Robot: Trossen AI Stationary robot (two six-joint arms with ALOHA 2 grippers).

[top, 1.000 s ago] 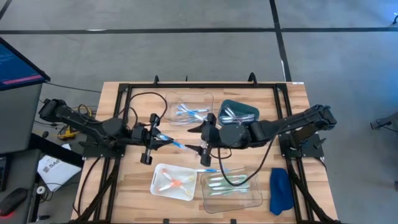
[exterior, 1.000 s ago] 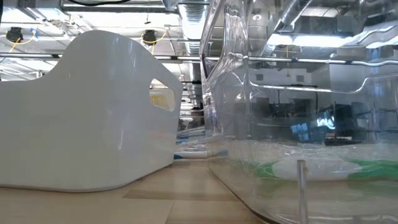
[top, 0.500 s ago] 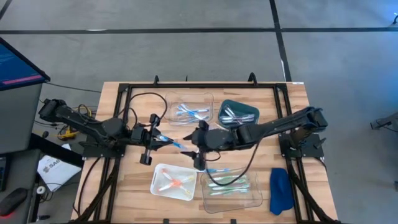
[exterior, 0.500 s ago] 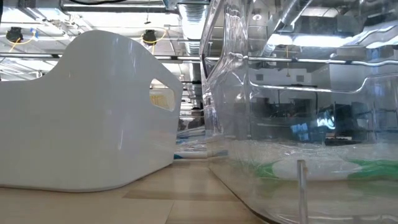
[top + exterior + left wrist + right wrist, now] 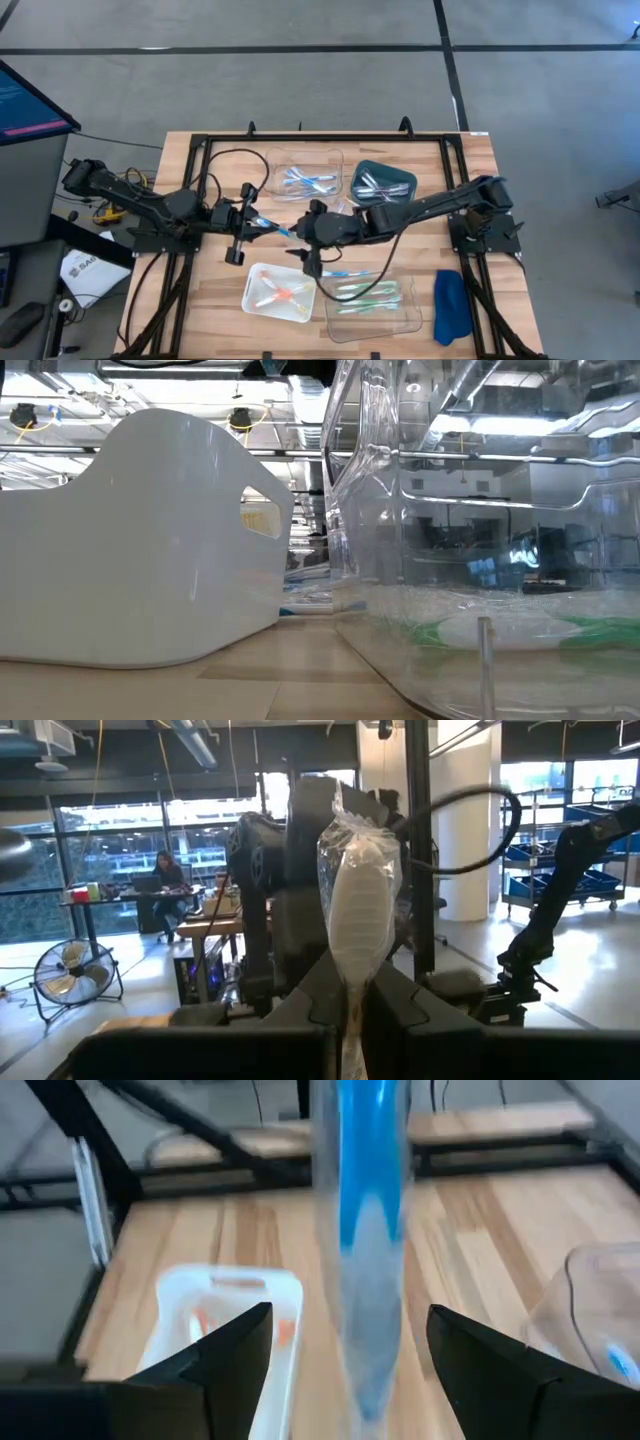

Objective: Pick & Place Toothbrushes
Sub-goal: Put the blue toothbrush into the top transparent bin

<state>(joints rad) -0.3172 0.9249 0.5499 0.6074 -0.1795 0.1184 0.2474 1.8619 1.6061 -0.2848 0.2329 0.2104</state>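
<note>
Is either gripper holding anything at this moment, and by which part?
The left gripper is shut on a wrapped blue toothbrush at one end. The right gripper has open jaws on either side of its other end, not gripping.

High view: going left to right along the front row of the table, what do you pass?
White tray → clear tray → blue cloth.

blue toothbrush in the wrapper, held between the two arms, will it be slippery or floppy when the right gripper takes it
Probably slippery: the blue toothbrush sits in a glossy clear wrapper. Likely stiff and light: it juts out unsupported from the left gripper. The right gripper straddles it, open.
</note>
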